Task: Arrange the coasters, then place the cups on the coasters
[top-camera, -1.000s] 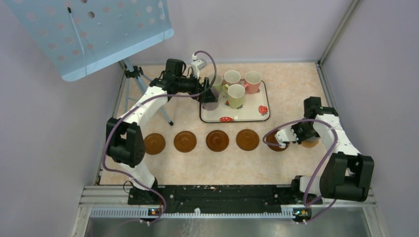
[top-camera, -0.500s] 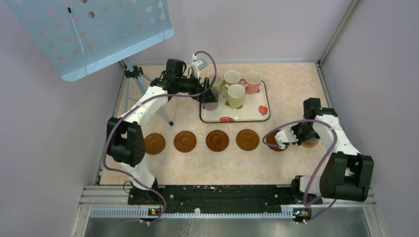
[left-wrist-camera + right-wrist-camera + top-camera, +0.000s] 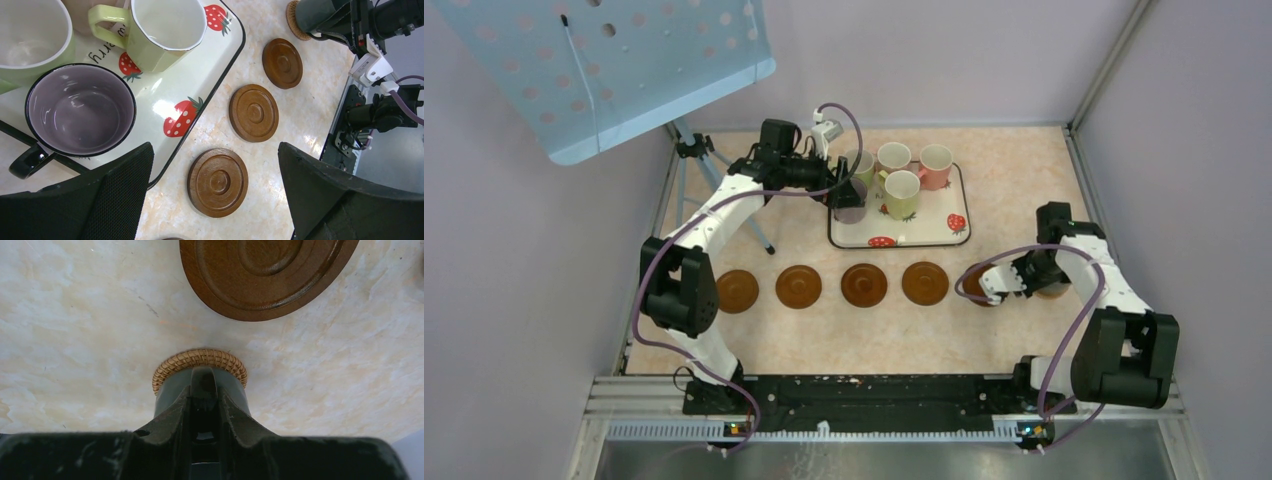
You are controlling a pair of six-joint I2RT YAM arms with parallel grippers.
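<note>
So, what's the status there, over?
Left gripper open by purple cup on tray. Right gripper gripping handle of dark cup, set on woven coaster. No obstruction seen.

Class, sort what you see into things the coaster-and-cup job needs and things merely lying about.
Job: coasters; cups; dark cup on woven coaster.
Lying about: strawberry tray, only carrying cups; blue perforated board; tripod.

The tray (image 3: 919, 233) sits at the back of the table (image 3: 1014, 180), middle-ish, five cups (image 3: 902, 193) in it. In front of it a row of five coasters (image 3: 864, 284) runs left to right. The sixth cup (image 3: 169, 390) is off at the right end, standing on the last coaster (image 3: 200, 359), just right of the fifth one and apart from it.
</note>
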